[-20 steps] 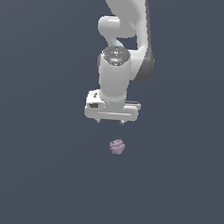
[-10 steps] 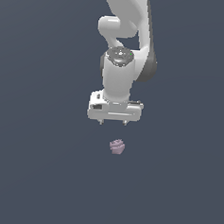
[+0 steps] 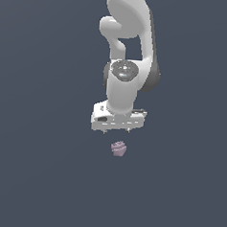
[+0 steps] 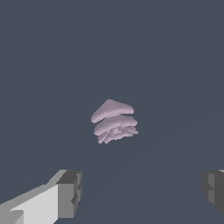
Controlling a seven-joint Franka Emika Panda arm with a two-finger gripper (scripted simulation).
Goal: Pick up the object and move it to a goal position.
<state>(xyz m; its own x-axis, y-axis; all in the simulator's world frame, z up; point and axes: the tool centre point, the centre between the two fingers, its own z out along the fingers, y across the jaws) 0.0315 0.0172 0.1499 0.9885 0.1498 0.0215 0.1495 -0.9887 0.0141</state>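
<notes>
The object (image 3: pixel 118 148) is a small pale purple-pink lump with a ridged, swirled top. It lies on the dark grey floor in the exterior view, just below and slightly to the exterior view's right of my white gripper (image 3: pixel 116 130). The gripper hangs above it, apart from it, open and empty. In the wrist view the object (image 4: pixel 113 121) sits ahead of the two grey fingertips (image 4: pixel 70 193), which stand wide apart, with nothing between them.
The plain dark grey floor (image 3: pixel 39 177) fills both views. The white arm (image 3: pixel 127 49) rises above the gripper toward the top of the exterior view.
The gripper has come down a little toward the object and shifted slightly to the exterior view's right. The object has not moved.
</notes>
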